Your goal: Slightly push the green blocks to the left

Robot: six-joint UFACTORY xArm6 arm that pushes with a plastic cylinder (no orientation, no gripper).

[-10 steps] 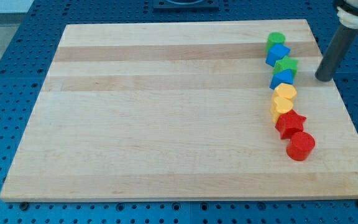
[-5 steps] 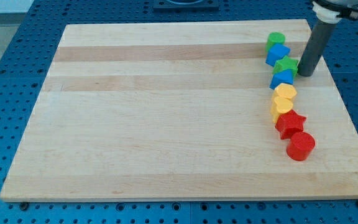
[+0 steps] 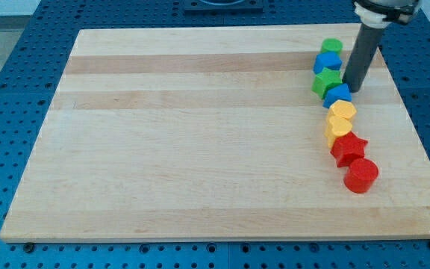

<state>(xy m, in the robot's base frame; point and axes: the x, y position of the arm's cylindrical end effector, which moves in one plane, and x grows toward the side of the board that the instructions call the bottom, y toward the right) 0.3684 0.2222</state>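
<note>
Two green blocks stand near the board's right edge. A green cylinder (image 3: 332, 47) is at the top of the column. A green star (image 3: 325, 82) sits lower, shifted left of the column. My tip (image 3: 353, 90) is just right of the green star and above the lower blue block (image 3: 339, 95). A blue cube (image 3: 328, 63) lies between the two green blocks.
Below the blue block, the column continues down the wooden board (image 3: 200, 134): two yellow blocks (image 3: 341, 119), a red star (image 3: 348, 148) and a red cylinder (image 3: 361, 175). A blue perforated table surrounds the board.
My tip moved left from right of the column to against it. The green star slid left, and the blue cube above it shifted slightly left too.
</note>
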